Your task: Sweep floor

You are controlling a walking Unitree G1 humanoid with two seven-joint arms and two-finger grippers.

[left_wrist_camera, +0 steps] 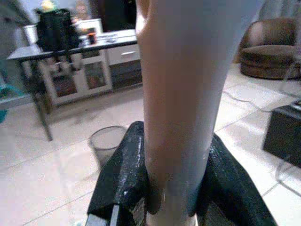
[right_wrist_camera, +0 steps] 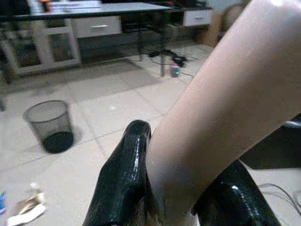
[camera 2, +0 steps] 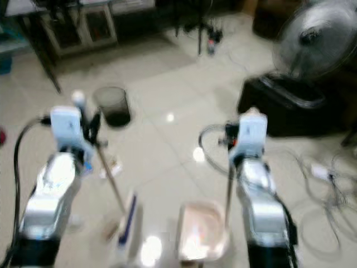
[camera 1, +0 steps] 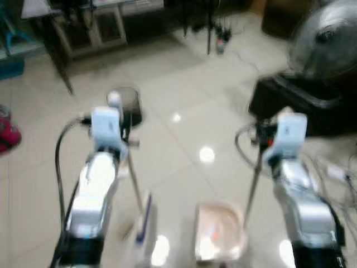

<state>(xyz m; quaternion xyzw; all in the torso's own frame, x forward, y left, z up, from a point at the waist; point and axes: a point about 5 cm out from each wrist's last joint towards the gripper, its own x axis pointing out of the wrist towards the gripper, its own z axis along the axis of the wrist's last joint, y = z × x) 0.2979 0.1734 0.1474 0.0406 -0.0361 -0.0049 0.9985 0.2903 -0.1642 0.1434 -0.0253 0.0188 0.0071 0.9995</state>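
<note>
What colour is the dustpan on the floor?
Pale pink dustpan, clearest in the left eye view.

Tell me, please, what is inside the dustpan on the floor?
The dustpan in the right gripper shows a small orange speck on its pale inside. The blur hides any finer dust or scraps.

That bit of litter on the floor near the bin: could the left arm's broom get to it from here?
Probably yes: the left gripper holds the broom, and only bare floor lies between it and the litter.

- Two silver arms, the left arm [camera 1: 92, 190] and right arm [camera 1: 304, 206], with white wrist blocks.
- Black cable [camera 1: 60, 151] loops beside each wrist.
- Glossy black fingers [right_wrist_camera: 123, 183].
</note>
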